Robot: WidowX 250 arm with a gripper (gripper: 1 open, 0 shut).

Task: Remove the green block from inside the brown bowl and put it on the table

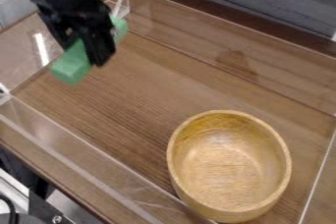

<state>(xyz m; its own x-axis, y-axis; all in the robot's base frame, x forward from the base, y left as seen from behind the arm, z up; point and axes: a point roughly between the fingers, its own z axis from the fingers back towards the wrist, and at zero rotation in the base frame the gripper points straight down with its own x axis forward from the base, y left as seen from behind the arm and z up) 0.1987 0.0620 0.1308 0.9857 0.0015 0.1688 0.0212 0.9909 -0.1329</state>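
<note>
The green block [70,66] hangs above the table [184,90] at the left side of the view, with my black gripper [79,56] shut on it from above. Its lower end sticks out below the fingers, tilted. The brown bowl [230,164] sits at the lower right with nothing inside it, well away from the gripper.
Low clear plastic walls [79,169] edge the table on the front and left. A clear plastic corner piece [125,2] stands at the back left, just behind the gripper. A grey panelled wall runs along the back.
</note>
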